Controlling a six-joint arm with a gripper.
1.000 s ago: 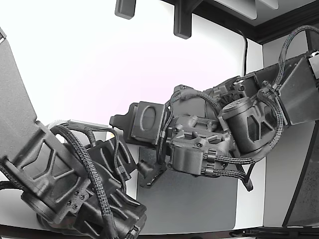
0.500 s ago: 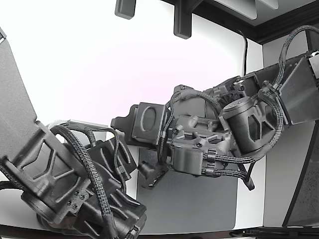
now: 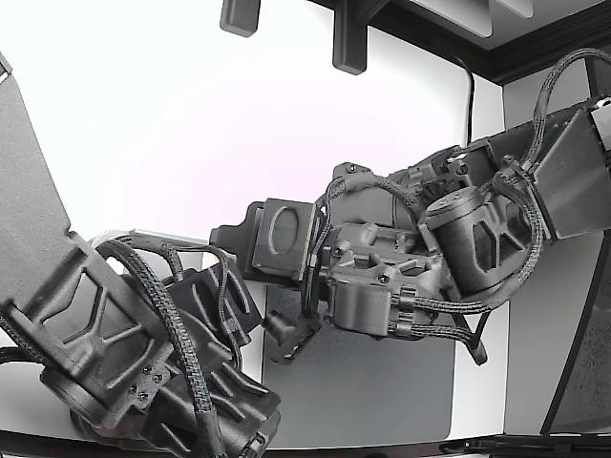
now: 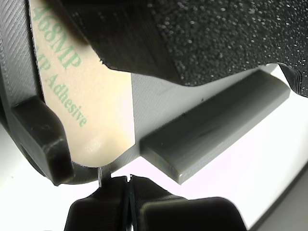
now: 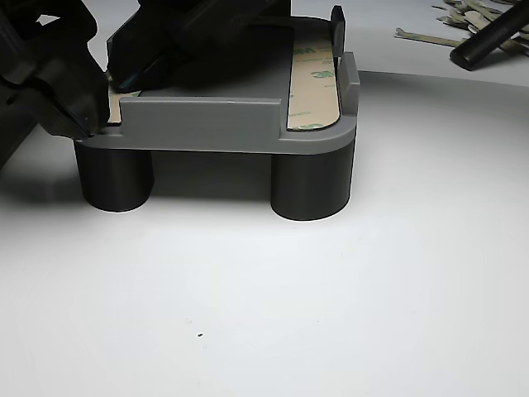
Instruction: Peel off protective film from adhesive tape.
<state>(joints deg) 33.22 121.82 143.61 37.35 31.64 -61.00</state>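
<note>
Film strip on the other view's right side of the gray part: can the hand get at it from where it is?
Probably yes. The film strip lies face up and uncovered. The hand is working the opposite end of the gray part, so it must cross over first.

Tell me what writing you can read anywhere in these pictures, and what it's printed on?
"468MP" in green, on the cream film covering the tape strip, in the wrist view.
"Adhesive" in green, below it on the same film; the word before it is cut off and only its last letter, a "P", shows.
Green print on the film strip on the grey part in the other view: the "3M" logo.
Exterior view: no text.
</note>
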